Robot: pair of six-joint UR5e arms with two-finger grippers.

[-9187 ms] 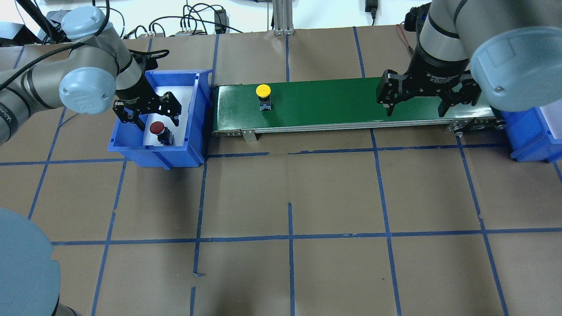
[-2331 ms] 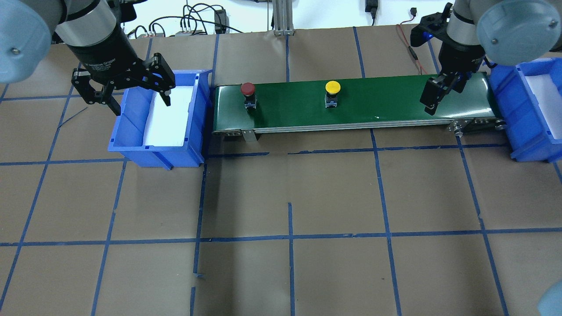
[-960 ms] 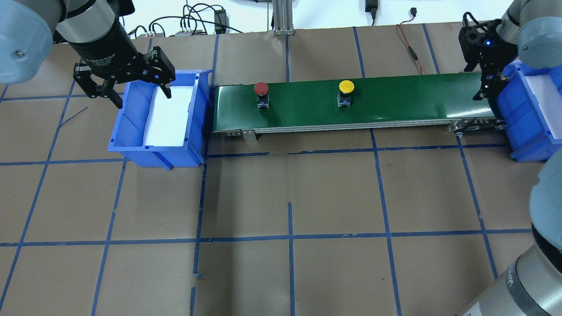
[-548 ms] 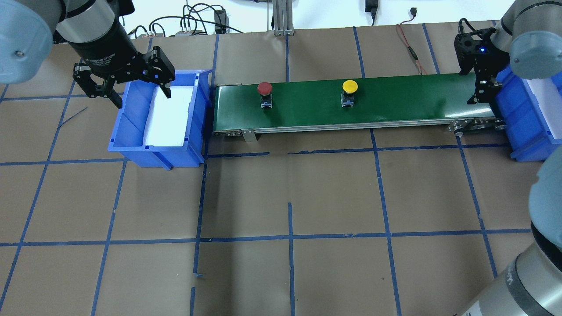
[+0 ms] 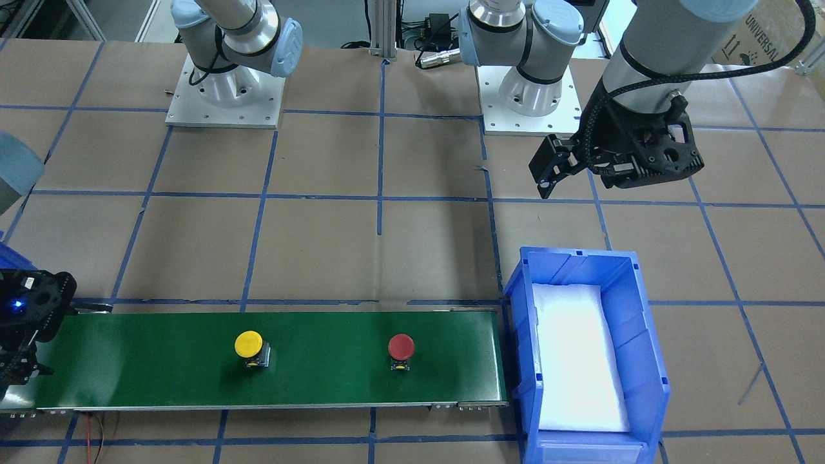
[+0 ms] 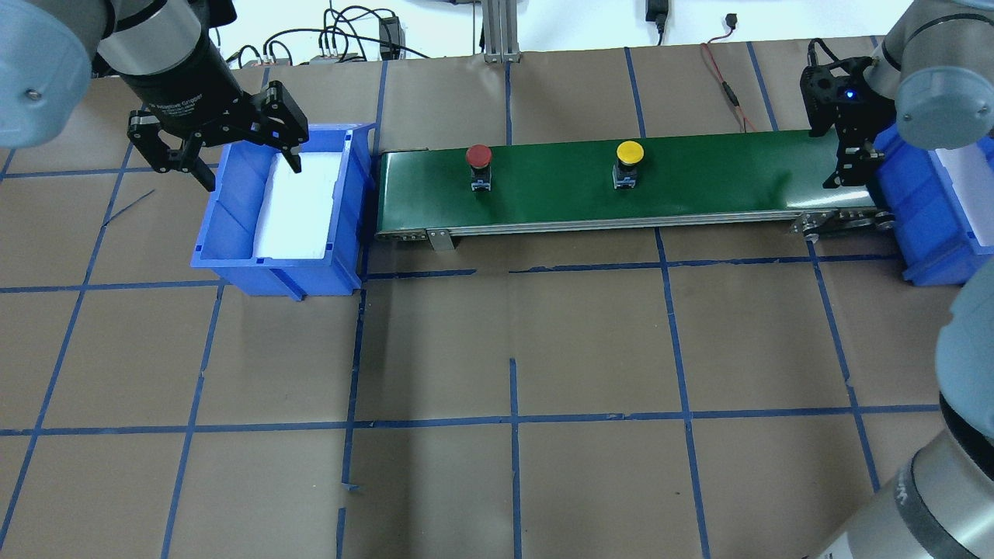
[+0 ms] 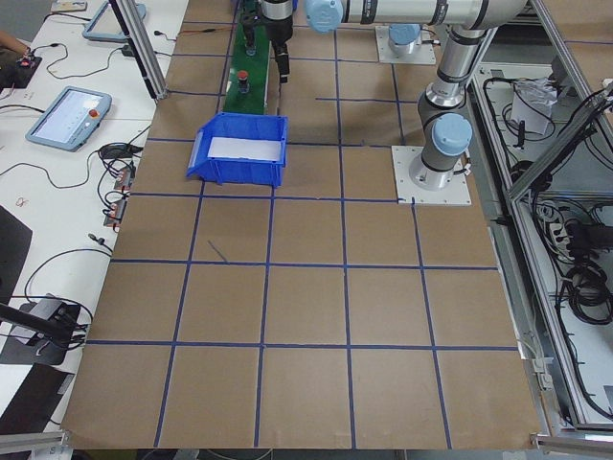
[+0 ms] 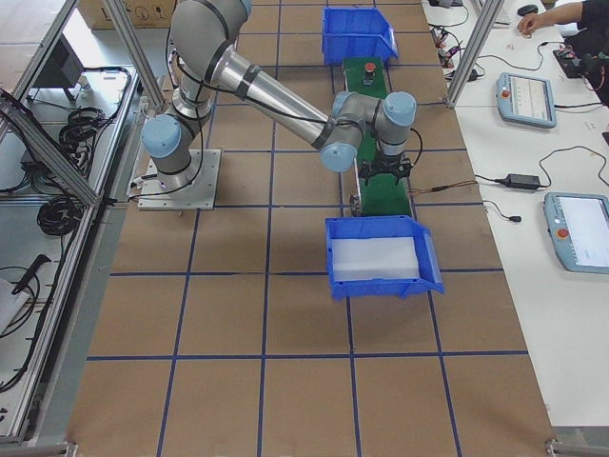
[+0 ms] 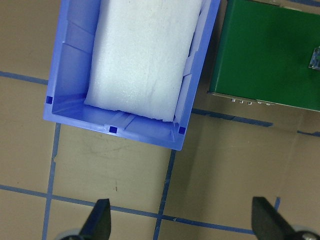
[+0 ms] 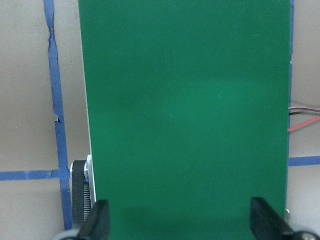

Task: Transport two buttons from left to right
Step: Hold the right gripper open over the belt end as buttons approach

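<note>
Conveying step, apparently: the red button stands near the belt's left end and the yellow button at mid-belt, the left pincer hangs spread over the left bin, and the right pincer, spread at the belt's right end, likely pinches the yellow button's body next.

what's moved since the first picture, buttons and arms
The red button went from the left bin onto the green belt, and it and the yellow button rode rightward. The left gripper rose out of the bin, open. The right gripper, open, shifted to the belt's right end. The left bin stayed put.
</note>
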